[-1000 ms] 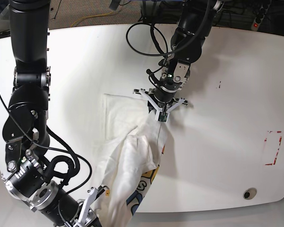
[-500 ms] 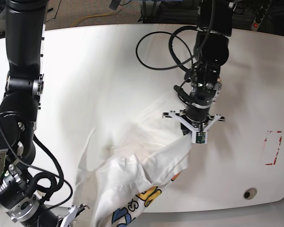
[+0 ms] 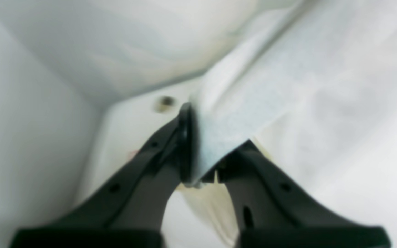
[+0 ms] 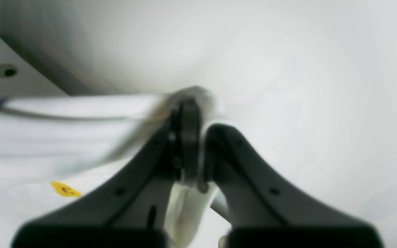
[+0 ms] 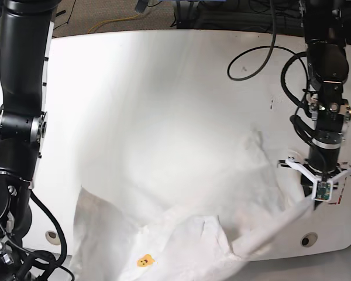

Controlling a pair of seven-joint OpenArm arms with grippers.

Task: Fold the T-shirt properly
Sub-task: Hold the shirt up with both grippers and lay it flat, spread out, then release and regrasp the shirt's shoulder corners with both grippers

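Spreading is the step in hand, and no fold has yet been made. The T-shirt (image 5: pixel 199 205) hangs stretched between the two arms, sagging across the lower half of the white bench (image 5: pixel 134 76). It runs from about 7 o'clock in the base view to about 4 o'clock. Its cloth is blurred and rumpled, with a raised ridge near the middle and a small yellow print (image 5: pixel 144 261) at 6 o'clock.

The left gripper (image 5: pixel 320 190) stands at 4 o'clock, strongly tilted. Its fingers (image 3: pixel 184 137) are together, clamped on a pale edge of the T-shirt. The right gripper (image 4: pixel 190 137) is likewise closed on a bunched white corner, as its wrist view shows.

By this reading the task is at an early stage. The garment must first be laid flat on the bench. Sleeves and body then remain to be folded.

Several things cannot be made out:
- The right gripper lies below the bottom edge of the base view at 7 o'clock, so only its arm (image 5: pixel 17 134) shows there.
- Which parts of the garment are held, hem, shoulder or sleeve, cannot be told.
- Most of the front print is hidden or turned away.
- Both wrist views are soft in focus.
- A red marking (image 5: pixel 339 202) behind the left gripper is partly covered.
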